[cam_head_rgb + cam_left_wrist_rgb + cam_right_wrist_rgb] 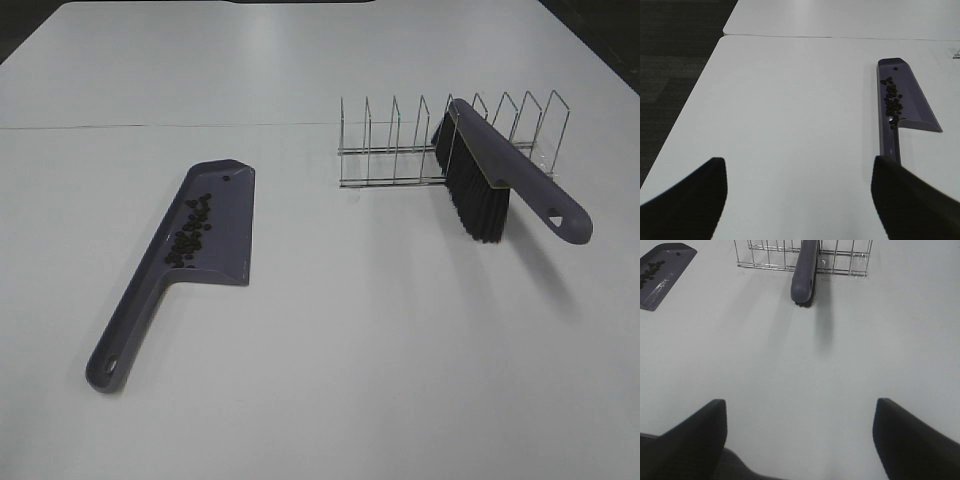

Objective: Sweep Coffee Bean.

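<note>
You have the coffee bean (190, 232) cluster already lying inside the dustpan (222, 215), gathered along the side of the tray toward the handle, dark specks against grey-purple plastic. The dustpan lies flat on the white counter (360, 340) on the left of the high view, handle pointing toward the near edge. No loose beans show on the bare counter in any view, though a stray one would be tiny enough to miss. The brush (505, 182) is parked in the wire rack (400, 145) on the right, bristles hanging down, handle end jutting out toward the near right and clear of the counter. Judged from this layout, your sweeping looks done and the brush looks stowed; what could be left is only emptying or moving the dustpan, if the task wants that. Your left end effector (797, 197) has its two dark fingers (687, 200) spread wide apart, gripping nothing, with the dustpan handle running just toward one fingertip. Your right end effector (797, 440) is likewise spread wide and empty, pulled back with the brush and rack well ahead of it, and a corner of the dustpan at the view's edge. Neither arm shows in the high view, so both sit drawn back from the work area.
</note>
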